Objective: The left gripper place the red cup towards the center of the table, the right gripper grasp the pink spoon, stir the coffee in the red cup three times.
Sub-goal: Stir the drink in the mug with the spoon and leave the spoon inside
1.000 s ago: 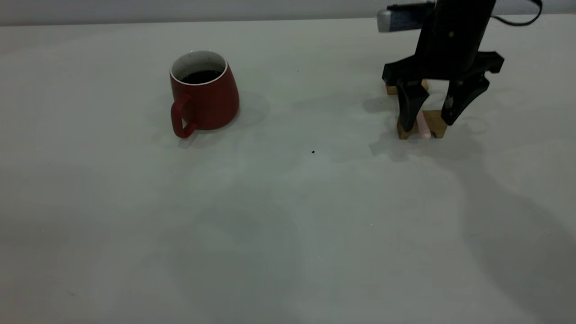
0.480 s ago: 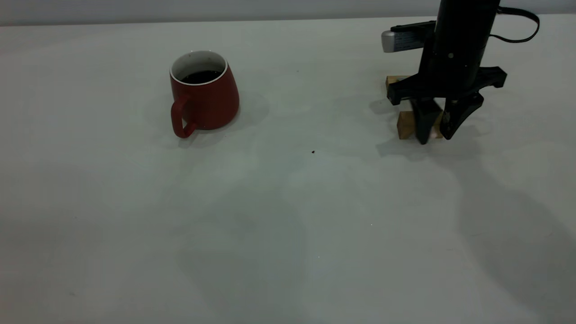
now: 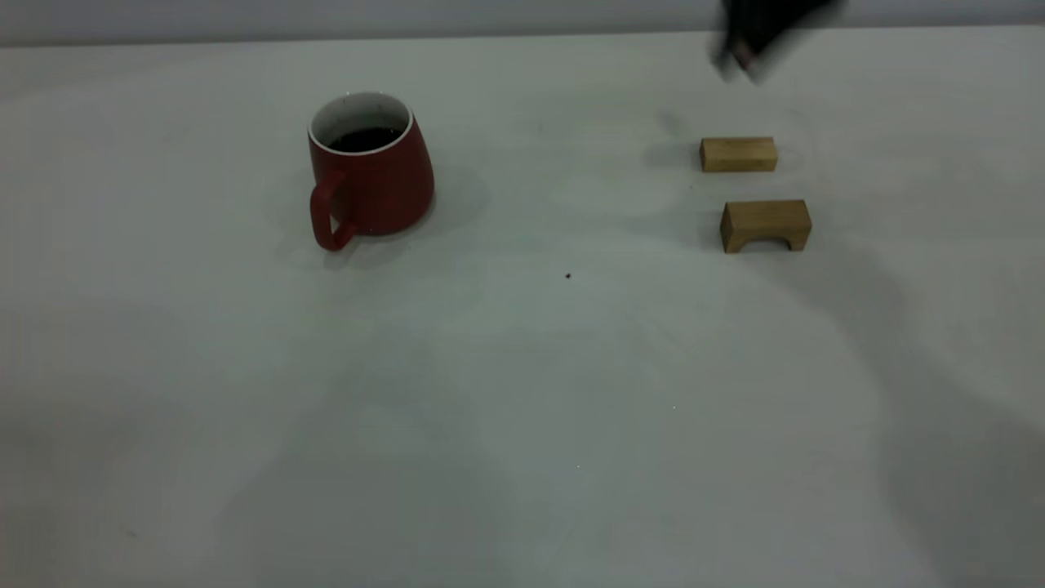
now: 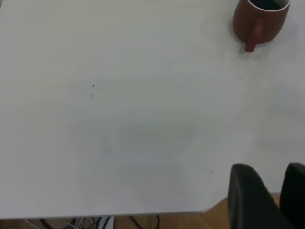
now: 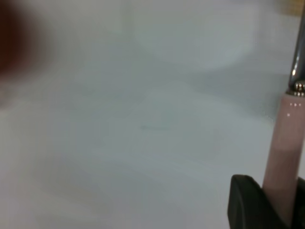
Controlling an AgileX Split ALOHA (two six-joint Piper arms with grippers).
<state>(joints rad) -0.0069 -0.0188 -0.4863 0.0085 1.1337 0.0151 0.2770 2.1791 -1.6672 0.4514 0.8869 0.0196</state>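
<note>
Moved since earlier: R arm had been down over the two wooden blocks w/ spoon between its fingers; it had since lifted fast, and right gripper (image 3: 747, 61) was only a dark blur at 1 o'clock of exterior view, near table's far edge. Blocks were left bare.
Right gripper state: clamped on the pink spoon (image 5: 281, 152); wrist view showed pink handle pinched low between dark fingers (image 5: 245, 200), grey neck pointing away.
Left gripper: (image 4: 269, 198) parked over near table edge, well apart from cup; fingers close together w/ a slim gap, holding nothing.
Red cup: (image 3: 371, 167) upright at 10–11 o'clock, handle toward camera, the coffee (image 3: 365, 139) dark inside.
Cup placement: looked left of centre rather than mid-table; can't tell if L arm's step counted as done.
Step in hand: spoon pick-up done, judged; carry toward cup starting.
Next move needs: travel toward 9 o'clock across the table (image 3: 522, 392), stay above rim height, turn spoon bowl-down, lower inside rim w/o knocking the wall; then 3 stirs.
Wooden blocks: far block (image 3: 738, 153) and near, arched block (image 3: 766, 224) at 2 o'clock, apart from each other.
Open room: wide bare surface between blocks and cup; nothing in the path.
Edges: far edge just behind gripper; cup well inboard.
</note>
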